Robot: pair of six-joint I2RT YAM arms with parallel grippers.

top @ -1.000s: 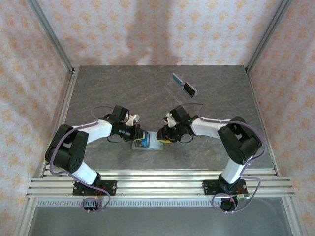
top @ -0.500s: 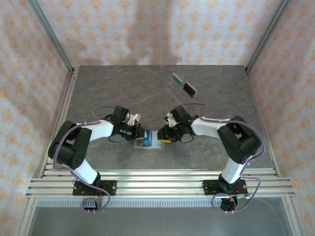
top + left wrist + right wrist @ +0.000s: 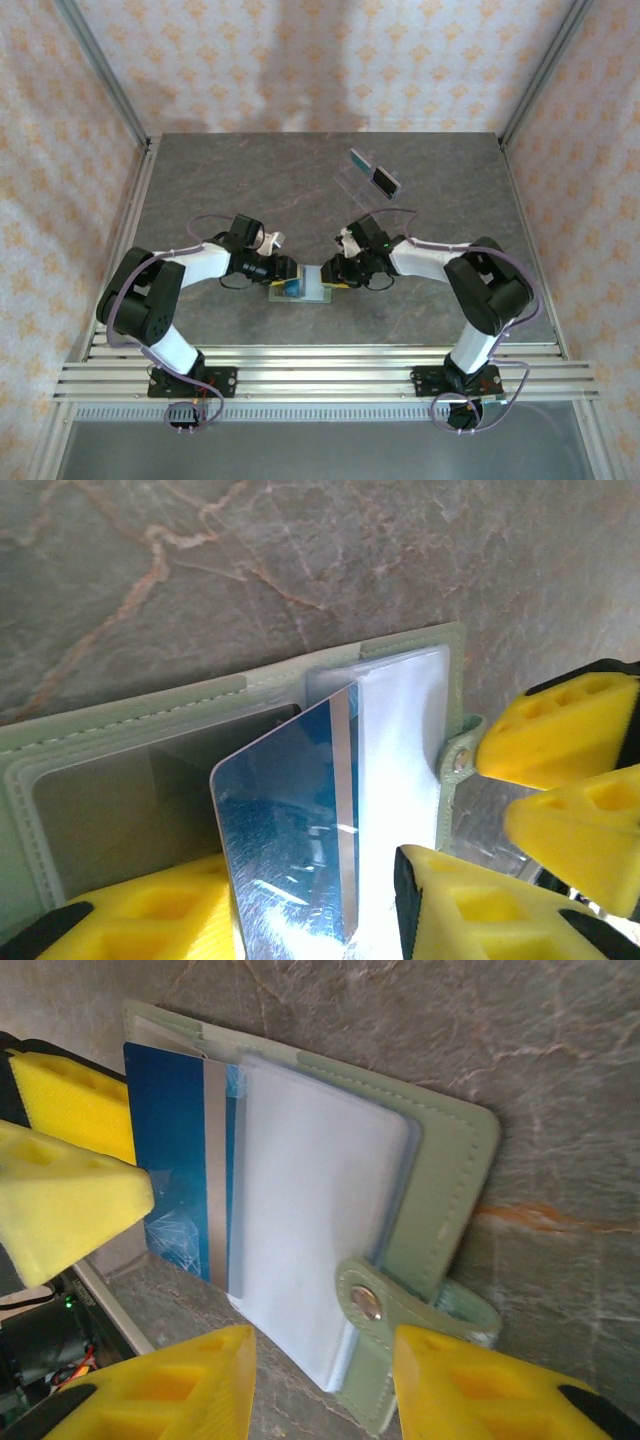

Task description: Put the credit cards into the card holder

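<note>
Counting 1 blue card (image 3: 170, 1140), 1 holder (image 3: 450, 1160)

The sage-green card holder (image 3: 318, 294) lies opened flat, its pale inner pockets facing up and its snap tab (image 3: 365, 1305), with a metal stud, folded out past one side. A glossy blue card (image 3: 290, 820) with a silver stripe has one edge tucked under the holder's pale pocket leaf, and the rest tilts up off the holder's inner face. Well beyond the holder and to its right, a dark card (image 3: 383, 181) and a pale bluish card (image 3: 360, 160) stand tilted.
</note>
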